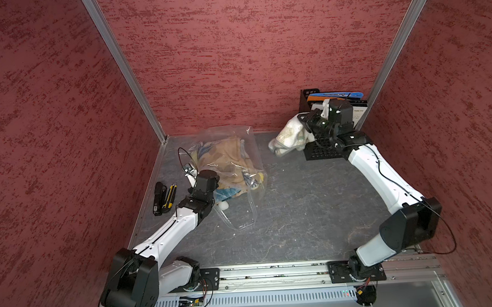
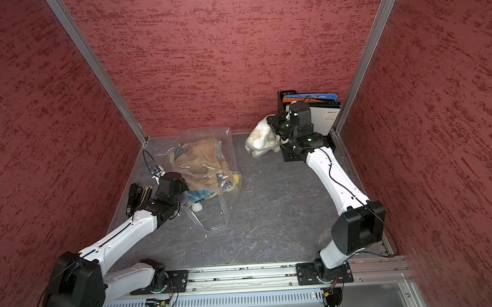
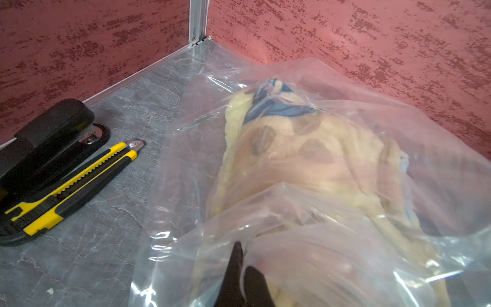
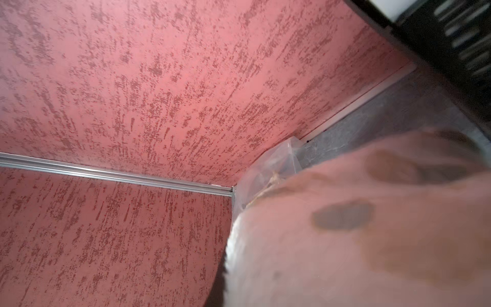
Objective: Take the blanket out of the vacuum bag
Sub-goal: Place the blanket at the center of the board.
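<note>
Top views both give us the dark grey marbled tabletop [image 1: 301, 221] and, on it, the large clear crinkly plastic vacuum bag [image 1: 237, 132]. Its far end lies against the red back wall [image 1: 262, 56], and its long axis runs from that wall toward the arms' bases. Inside the vacuum bag we see the crumpled tan, yellow and blue fleece blanket [image 1: 227, 158], fully enclosed as far as we can tell. An empty flap with zip lines trails from the bag's near end.

Well apart from the bag, on the right arm's side, a cream spotted cloth [image 1: 289, 138] hangs bunched in the right gripper [image 1: 303, 121]. Its fingers are buried in the cloth and pinched on it, in front of a black perforated rack [image 1: 321, 152].

On the bag's other side lie a black stapler [image 3: 50, 133] and a yellow-and-black utility knife [image 3: 77, 183], near the bag but not touching it.

The left gripper [image 3: 242, 261] sits at the bag's near end, fingers pressed together on a fold of film. We judge that the left arm, being nearer, anchors the bag. The blanket lies straight ahead of its fingers, and the open room for drawing it out is the bare tabletop on the bag's right-arm side.
</note>
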